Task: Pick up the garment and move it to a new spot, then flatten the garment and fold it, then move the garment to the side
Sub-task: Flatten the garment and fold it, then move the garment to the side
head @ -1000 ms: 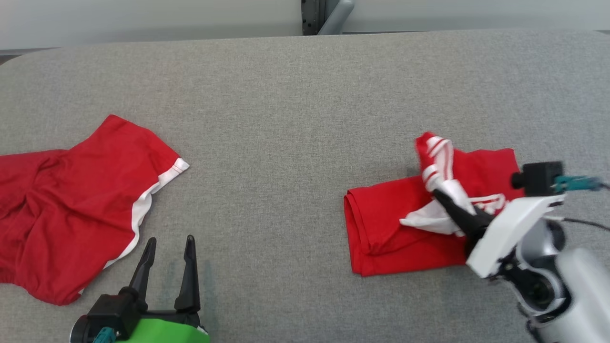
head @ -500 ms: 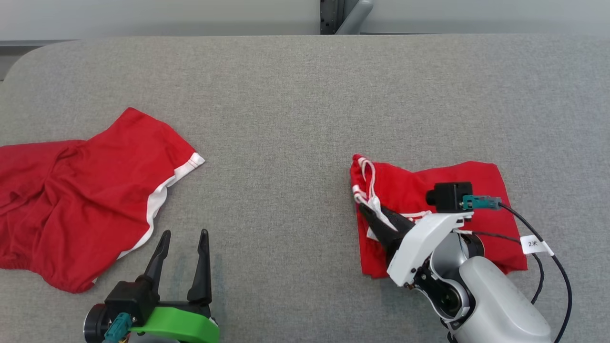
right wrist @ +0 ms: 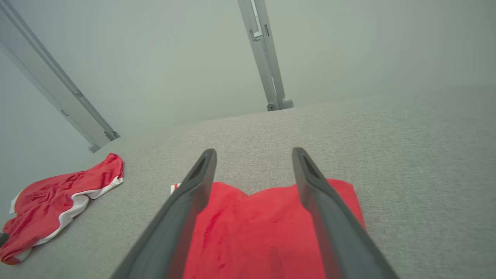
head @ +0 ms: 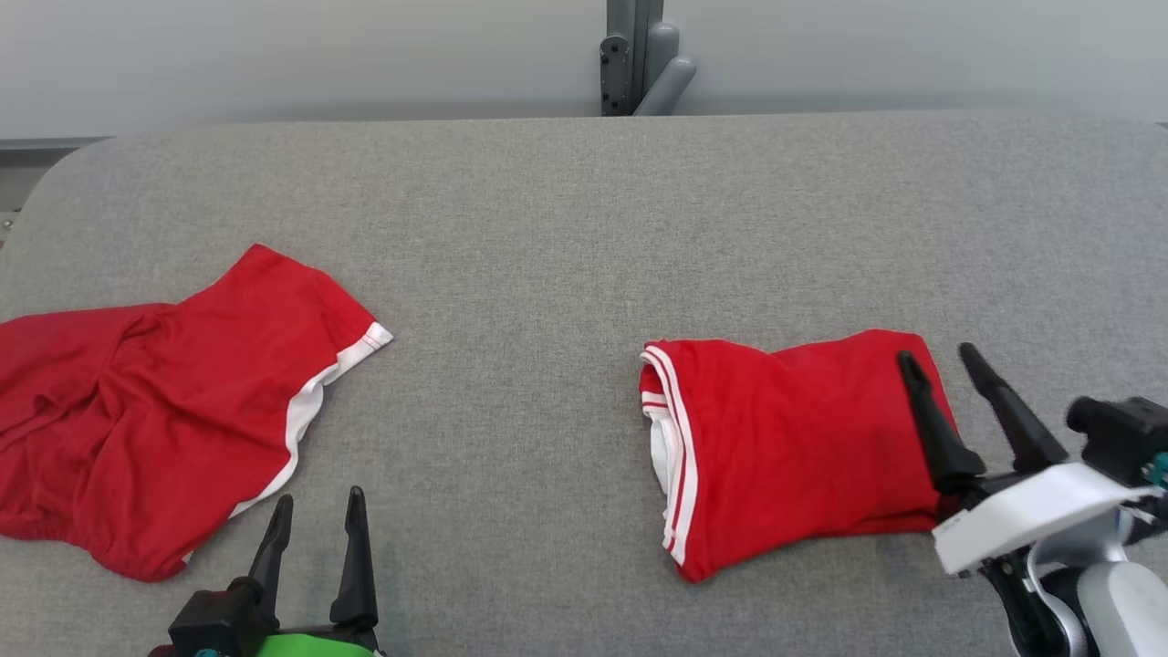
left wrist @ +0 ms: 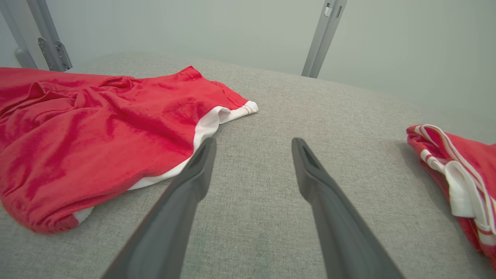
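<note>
Both sets of fingers are spread and empty: left gripper [head: 320, 497] near the table's front edge, right gripper [head: 934, 354] over the right edge of the folded red shorts [head: 785, 447], right of centre on the grey padded table [head: 547, 228]. Light, limp cloth, so the fold likely slips; pinch all layers at one edge. Left wrist view exposes the stacked striped hems [left wrist: 457, 186]; right wrist view gives the smooth top layer.

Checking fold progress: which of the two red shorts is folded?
The red shorts on the robot's right, by the open right gripper: a compact rectangle, striped hem stacked. The left red shorts lie spread and wrinkled.
</note>
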Robot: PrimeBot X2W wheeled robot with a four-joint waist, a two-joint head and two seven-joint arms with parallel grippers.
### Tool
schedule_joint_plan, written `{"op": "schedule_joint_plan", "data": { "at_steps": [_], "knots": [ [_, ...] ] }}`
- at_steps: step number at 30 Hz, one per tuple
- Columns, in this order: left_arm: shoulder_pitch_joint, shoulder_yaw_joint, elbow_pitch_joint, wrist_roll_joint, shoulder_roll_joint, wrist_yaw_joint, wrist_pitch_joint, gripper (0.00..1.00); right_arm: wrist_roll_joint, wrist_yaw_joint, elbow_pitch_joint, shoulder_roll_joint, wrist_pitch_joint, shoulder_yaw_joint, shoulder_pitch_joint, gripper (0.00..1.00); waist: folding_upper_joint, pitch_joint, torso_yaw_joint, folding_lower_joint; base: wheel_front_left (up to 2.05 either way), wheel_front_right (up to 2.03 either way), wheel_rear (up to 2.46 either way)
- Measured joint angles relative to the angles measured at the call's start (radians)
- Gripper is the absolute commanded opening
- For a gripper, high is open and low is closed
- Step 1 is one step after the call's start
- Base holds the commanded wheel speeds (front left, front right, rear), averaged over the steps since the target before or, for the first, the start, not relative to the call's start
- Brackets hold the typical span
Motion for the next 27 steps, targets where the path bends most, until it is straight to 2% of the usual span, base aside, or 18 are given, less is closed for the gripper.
{"op": "schedule_joint_plan", "data": {
  "at_steps": [5,6,9,12,17,23,27],
  "knots": [
    [0.008,-0.022,0.002,-0.009,0.000,0.005,0.000,1.00,-0.134,0.000,0.094,0.014,-0.172,-0.116,0.071,1.00,0.0000,-0.023,-0.006,0.0000,0.00,0.00,0.00],
    [0.008,-0.022,0.002,-0.009,0.000,0.005,0.000,1.00,-0.134,0.000,0.094,0.014,-0.172,-0.116,0.071,1.00,0.0000,-0.023,-0.006,0.0000,0.00,0.00,0.00],
    [0.011,-0.030,0.009,-0.010,0.000,0.006,0.000,1.00,-0.242,0.000,0.188,0.019,-0.243,-0.173,0.094,1.00,0.0000,-0.038,-0.005,0.0000,0.00,0.00,0.00],
    [0.016,-0.035,0.013,-0.015,0.000,0.006,0.000,1.00,-0.319,0.000,0.246,0.045,-0.254,-0.229,0.115,1.00,0.0000,-0.054,-0.001,0.0000,0.00,0.00,0.00],
    [0.021,-0.033,0.004,-0.002,0.000,0.000,0.000,1.00,-0.405,0.001,0.204,0.102,-0.257,-0.308,0.147,1.00,0.0000,-0.073,0.009,0.0000,0.00,0.00,0.00],
    [0.037,-0.013,-0.010,0.010,0.000,-0.006,0.000,1.00,-0.449,0.001,0.165,0.148,-0.257,-0.362,0.188,1.00,0.0000,-0.087,0.016,0.0000,0.00,0.00,0.00],
    [0.047,-0.009,-0.006,0.014,0.000,-0.010,0.000,1.00,-0.458,0.001,0.164,0.161,-0.257,-0.360,0.210,1.00,0.0000,-0.095,0.016,0.0000,0.00,0.00,0.00]
  ]
}}
